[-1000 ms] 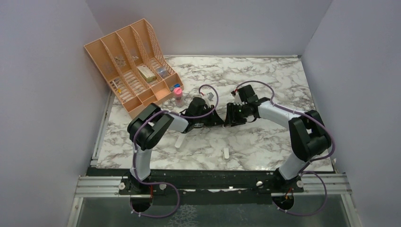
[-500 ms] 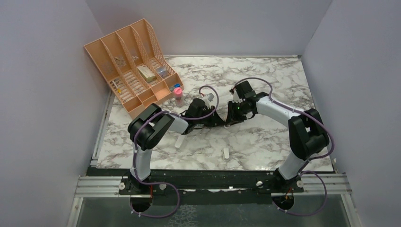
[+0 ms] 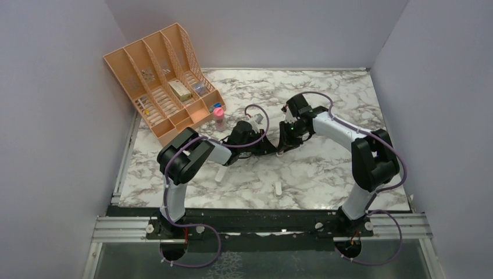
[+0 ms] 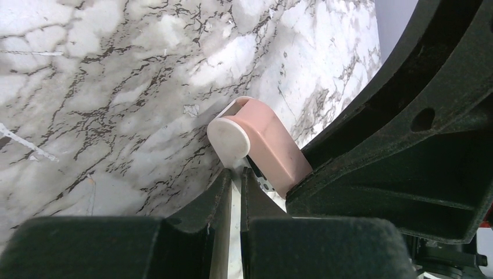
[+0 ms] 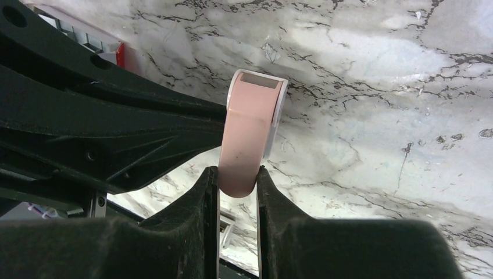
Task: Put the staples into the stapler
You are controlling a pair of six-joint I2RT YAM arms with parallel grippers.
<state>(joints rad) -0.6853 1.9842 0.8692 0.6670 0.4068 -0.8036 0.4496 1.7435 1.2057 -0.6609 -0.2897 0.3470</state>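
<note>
**A:** What's your rig sitting in, then?

**B:** You've got plain pale lilac walls (image 3: 52,116) on three sides, and the light's soft and even. Your worktop (image 3: 325,174) is white marble-look with dark veins, and a metal rail (image 3: 116,229) runs along its near edge.

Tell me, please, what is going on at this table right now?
The two arms meet in the middle of the marble table over a small pink-and-white stapler. The right gripper is clamped on the stapler's pink top. The left gripper is shut on what looks like its thin white lower part. Neither gripper holds a staple strip, so loading has not visibly begun.
</note>
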